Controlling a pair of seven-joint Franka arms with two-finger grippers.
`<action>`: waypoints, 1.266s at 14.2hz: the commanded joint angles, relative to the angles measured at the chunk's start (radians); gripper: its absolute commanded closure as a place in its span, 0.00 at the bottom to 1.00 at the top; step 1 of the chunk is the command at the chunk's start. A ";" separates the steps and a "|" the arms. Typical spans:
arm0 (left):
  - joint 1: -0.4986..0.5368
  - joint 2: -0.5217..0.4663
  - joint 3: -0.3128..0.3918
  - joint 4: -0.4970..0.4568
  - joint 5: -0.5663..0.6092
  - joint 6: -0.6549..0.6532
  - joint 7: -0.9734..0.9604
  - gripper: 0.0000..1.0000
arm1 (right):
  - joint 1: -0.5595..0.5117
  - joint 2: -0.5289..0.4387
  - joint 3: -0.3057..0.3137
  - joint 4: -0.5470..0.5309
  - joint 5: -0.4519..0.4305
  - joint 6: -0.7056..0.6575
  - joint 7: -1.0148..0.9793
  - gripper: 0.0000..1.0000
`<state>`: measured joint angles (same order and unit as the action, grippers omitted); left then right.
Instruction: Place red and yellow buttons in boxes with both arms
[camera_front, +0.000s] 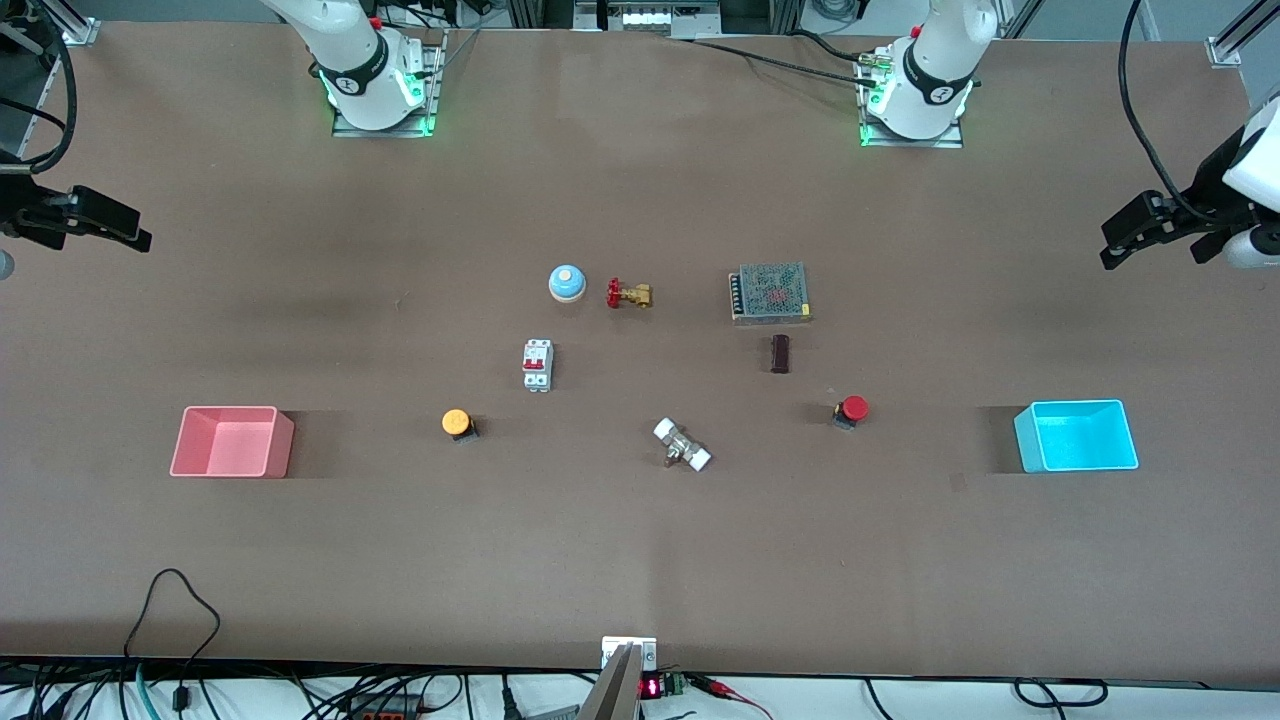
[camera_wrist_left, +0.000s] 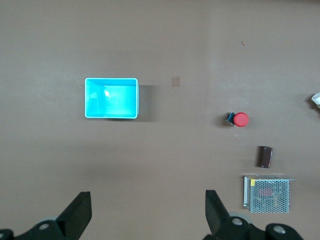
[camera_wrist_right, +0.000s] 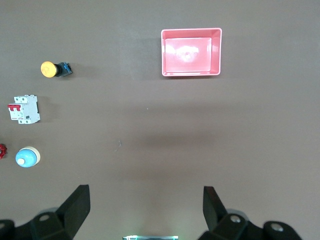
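The red button (camera_front: 852, 409) lies on the table between the middle and the cyan box (camera_front: 1080, 467), which stands toward the left arm's end. The yellow button (camera_front: 457, 423) lies between the middle and the pink box (camera_front: 225, 473), toward the right arm's end. Both boxes look empty. My left gripper (camera_front: 1110, 255) is open and empty, high over the table's edge at its own end; its wrist view shows the gripper (camera_wrist_left: 147, 195), the cyan box (camera_wrist_left: 111, 117) and the red button (camera_wrist_left: 240, 119). My right gripper (camera_front: 140, 238) is open and empty at its end; its wrist view shows the gripper (camera_wrist_right: 145, 189), the pink box (camera_wrist_right: 191, 74) and the yellow button (camera_wrist_right: 50, 69).
Mid-table stand a blue bell (camera_front: 566, 283), a brass valve with a red handle (camera_front: 630, 295), a white circuit breaker (camera_front: 537, 364), a meshed power supply (camera_front: 769, 292), a dark block (camera_front: 780, 353) and a white-ended fitting (camera_front: 682, 445).
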<state>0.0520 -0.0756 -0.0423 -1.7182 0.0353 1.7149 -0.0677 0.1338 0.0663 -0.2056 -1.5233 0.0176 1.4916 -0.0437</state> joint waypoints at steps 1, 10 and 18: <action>0.002 0.026 -0.004 0.043 0.002 -0.032 -0.006 0.00 | 0.003 -0.042 0.006 -0.037 -0.016 -0.026 0.037 0.00; -0.012 0.150 -0.013 0.042 -0.061 -0.008 -0.038 0.00 | 0.130 0.107 0.008 -0.035 -0.005 0.114 0.080 0.00; -0.090 0.440 -0.057 0.023 -0.087 0.276 -0.263 0.00 | 0.315 0.377 0.008 0.008 0.053 0.377 0.188 0.00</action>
<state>-0.0084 0.3022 -0.0951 -1.7130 -0.0392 1.9395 -0.2611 0.4103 0.3767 -0.1895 -1.5620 0.0558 1.8371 0.1278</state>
